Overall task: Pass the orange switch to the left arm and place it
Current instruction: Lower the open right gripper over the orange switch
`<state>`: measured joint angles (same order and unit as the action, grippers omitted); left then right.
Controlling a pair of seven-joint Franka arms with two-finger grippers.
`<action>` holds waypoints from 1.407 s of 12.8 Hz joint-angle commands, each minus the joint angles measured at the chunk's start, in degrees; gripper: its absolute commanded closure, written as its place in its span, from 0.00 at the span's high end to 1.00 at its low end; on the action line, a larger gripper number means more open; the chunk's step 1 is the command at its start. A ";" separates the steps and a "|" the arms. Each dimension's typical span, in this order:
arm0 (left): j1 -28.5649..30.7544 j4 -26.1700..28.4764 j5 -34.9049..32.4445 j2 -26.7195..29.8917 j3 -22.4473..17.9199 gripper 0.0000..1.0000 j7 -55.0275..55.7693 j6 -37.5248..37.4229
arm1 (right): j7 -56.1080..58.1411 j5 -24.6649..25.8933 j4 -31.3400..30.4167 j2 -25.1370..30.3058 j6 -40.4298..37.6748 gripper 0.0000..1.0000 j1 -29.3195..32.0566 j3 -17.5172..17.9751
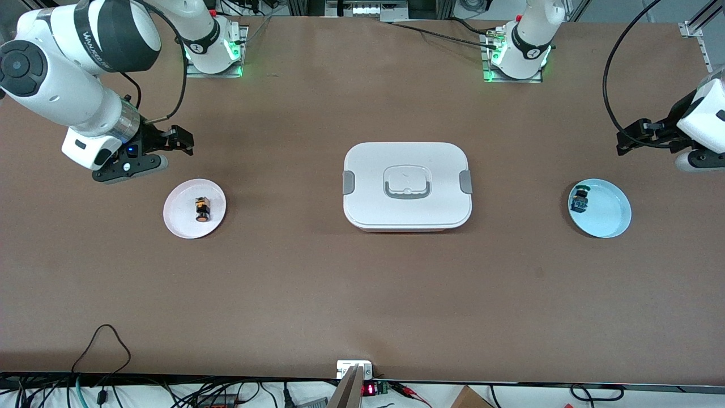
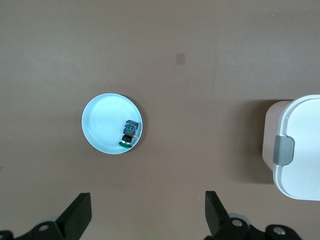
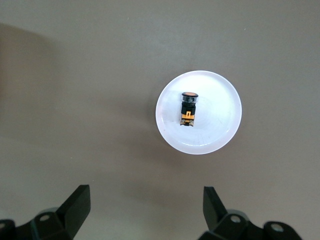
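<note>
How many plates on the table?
2: pink plate with the orange switch at the right arm's end; blue plate with a green-capped switch at the left arm's end.

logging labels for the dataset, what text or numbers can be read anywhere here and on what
"WANJCO..." or similar, only partly legible: white lettering on the black band of the right arm.
Round markings on both arm bases: too small to read.
Red digits on the small display at the table edge nearest the front camera: too blurred to read.
White box, orange switch, green-capped switch, both plates: no readable text.
</note>
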<state>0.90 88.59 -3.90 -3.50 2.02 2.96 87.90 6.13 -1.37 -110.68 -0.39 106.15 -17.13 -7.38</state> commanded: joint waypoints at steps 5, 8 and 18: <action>0.24 -1.58 1.35 -0.72 0.18 1.00 -0.50 -0.45 | 14.45 2.86 -11.48 2.94 12.23 1.00 2.36 -0.53; 0.24 -1.66 1.35 -0.72 0.36 1.00 -0.49 -0.45 | 36.43 2.77 -12.63 1.88 13.91 1.00 2.80 -0.53; 0.24 -1.75 1.26 -0.72 0.44 1.00 -0.14 -0.45 | 82.88 2.42 -14.21 -1.45 18.30 1.00 3.41 -0.53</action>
<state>0.89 88.58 -3.83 -3.50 2.26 2.98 87.90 83.92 0.78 -123.88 -0.96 122.41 -14.84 -8.29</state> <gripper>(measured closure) 0.000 0.000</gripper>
